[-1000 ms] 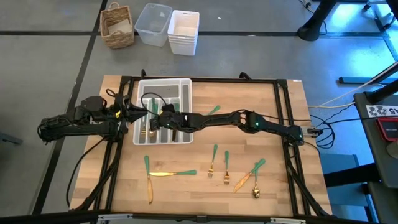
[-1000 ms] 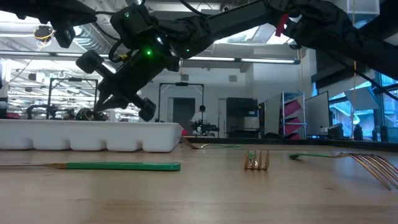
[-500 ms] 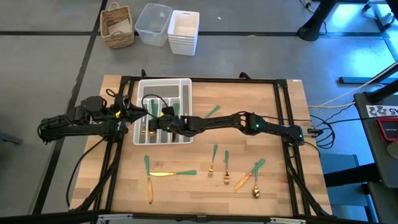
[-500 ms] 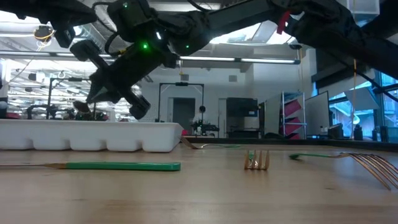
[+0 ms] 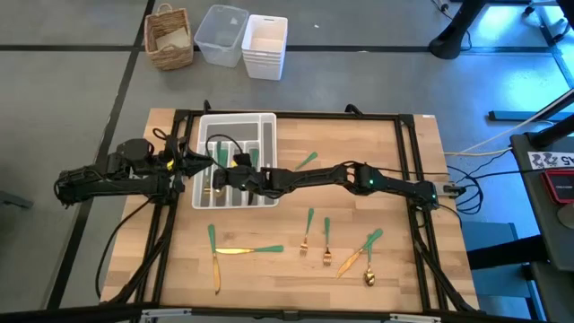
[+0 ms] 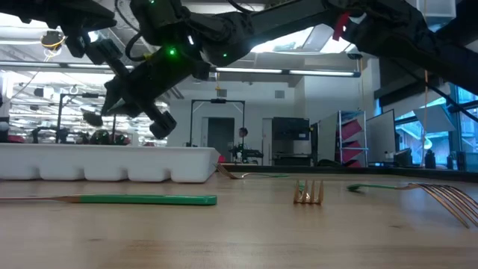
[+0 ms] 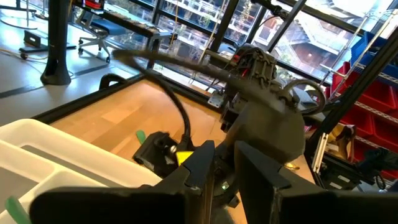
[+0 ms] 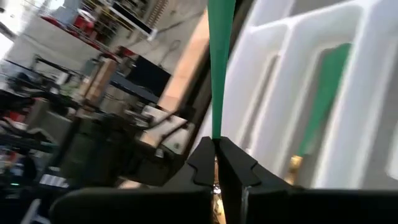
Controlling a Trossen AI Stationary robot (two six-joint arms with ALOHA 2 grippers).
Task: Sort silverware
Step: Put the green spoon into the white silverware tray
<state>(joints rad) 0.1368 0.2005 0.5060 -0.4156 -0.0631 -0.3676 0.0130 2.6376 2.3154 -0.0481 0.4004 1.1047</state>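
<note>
Right gripper (image 8: 216,163) over the tray (image 5: 266,126), clamped on a green handle (image 8: 219,68).

Near edge of the table (image 5: 269,278): knives (image 5: 235,251), forks (image 5: 315,235) and a spoon (image 5: 369,267) lying flat, heads small and hard to tell apart. Farther in, right arm stretched flat across the table, fingers pinched tight on the handle; gold head hidden between them. More silverware in the tray, half hidden under the arms. Left gripper (image 5: 195,161) level at the tray's left rim; fingers slightly apart. No writing to read.
</note>
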